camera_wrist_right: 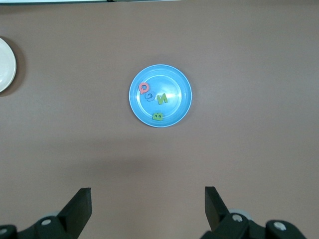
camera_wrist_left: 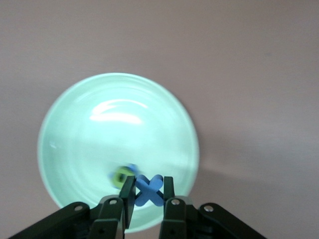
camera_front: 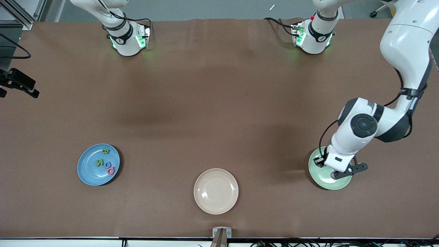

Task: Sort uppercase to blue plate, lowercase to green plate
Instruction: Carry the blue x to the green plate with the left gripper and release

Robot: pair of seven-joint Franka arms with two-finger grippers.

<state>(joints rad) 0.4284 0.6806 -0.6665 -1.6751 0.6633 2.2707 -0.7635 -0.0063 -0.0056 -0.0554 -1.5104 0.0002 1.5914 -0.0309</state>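
Blue x (camera_wrist_left: pixel 149 190) — between left claw (camera_wrist_left: pixel 149 195) fingers

Front view: we look steeply down from high across the table, facing both bases along the top edge. Left wrist view: we look straight down from close above the green plate (camera_wrist_left: pixel 75 134), which the front view shares (camera_front: pixel 317 176). Right wrist view: we look down from much higher on the blue plate (camera_wrist_right: pixel 172 107), likewise shared (camera_front: pixel 89 171).
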